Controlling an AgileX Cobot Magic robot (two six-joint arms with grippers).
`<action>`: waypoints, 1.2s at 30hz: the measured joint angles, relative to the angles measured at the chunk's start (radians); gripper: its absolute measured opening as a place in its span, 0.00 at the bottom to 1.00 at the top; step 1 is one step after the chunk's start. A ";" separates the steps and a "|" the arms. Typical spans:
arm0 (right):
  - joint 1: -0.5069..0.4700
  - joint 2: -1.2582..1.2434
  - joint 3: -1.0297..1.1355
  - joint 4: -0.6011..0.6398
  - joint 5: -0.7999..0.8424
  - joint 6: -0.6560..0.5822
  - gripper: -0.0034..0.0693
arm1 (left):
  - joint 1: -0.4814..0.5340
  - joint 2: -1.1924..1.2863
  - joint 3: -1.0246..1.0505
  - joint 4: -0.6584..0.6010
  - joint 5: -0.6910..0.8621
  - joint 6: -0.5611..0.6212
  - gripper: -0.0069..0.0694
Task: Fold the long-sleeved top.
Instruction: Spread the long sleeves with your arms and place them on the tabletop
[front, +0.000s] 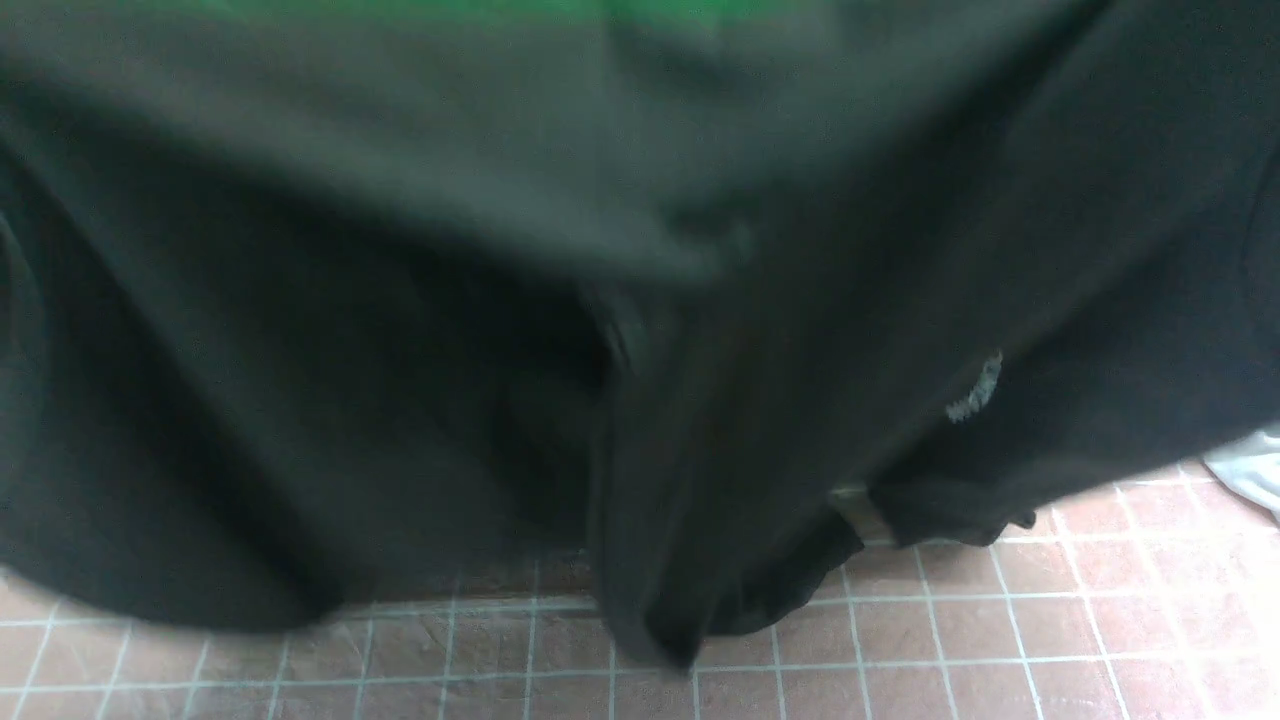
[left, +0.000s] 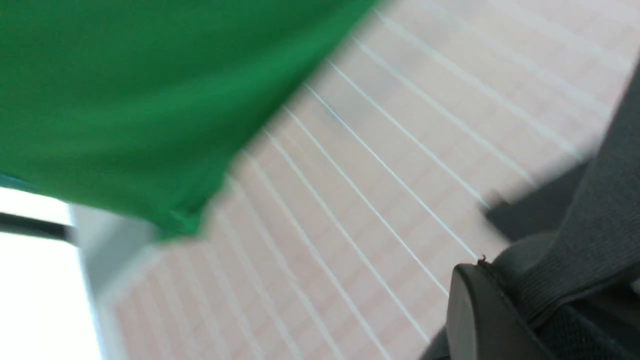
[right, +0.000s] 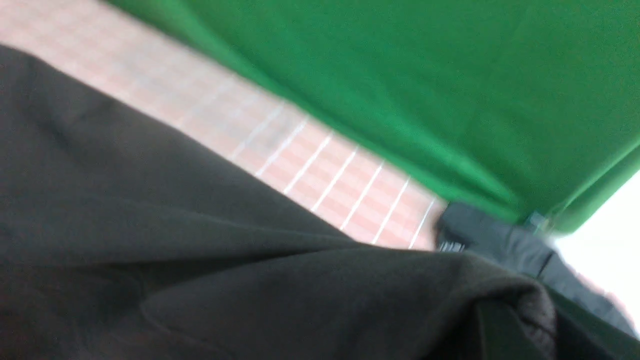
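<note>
On the left, our left pincer (left: 500, 310) pinches ribbed black cloth of the top (front: 400, 300). The top hangs in soft folds onto the pink tiled table (front: 1000, 620), toward its near edge. On the right, cloth bunches over our right pincer, clamped on it.

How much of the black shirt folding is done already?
Nothing looks folded yet. The black top hangs bunched up in front of the camera, its bottom edge reaching down to the tiled table. The left hand pinches a ribbed edge; the right hand is hidden under cloth. Still left: laying it flat, then every fold.
</note>
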 joint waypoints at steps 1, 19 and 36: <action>0.000 0.001 0.025 0.000 0.001 0.002 0.12 | 0.000 0.000 0.050 -0.008 -0.001 0.000 0.13; 0.000 0.011 0.336 -0.243 -0.055 0.187 0.12 | -0.025 0.166 0.432 -0.647 -0.332 0.254 0.13; 0.000 0.005 0.440 -0.208 -0.106 0.212 0.12 | -0.360 0.581 0.457 -0.727 -0.530 0.327 0.46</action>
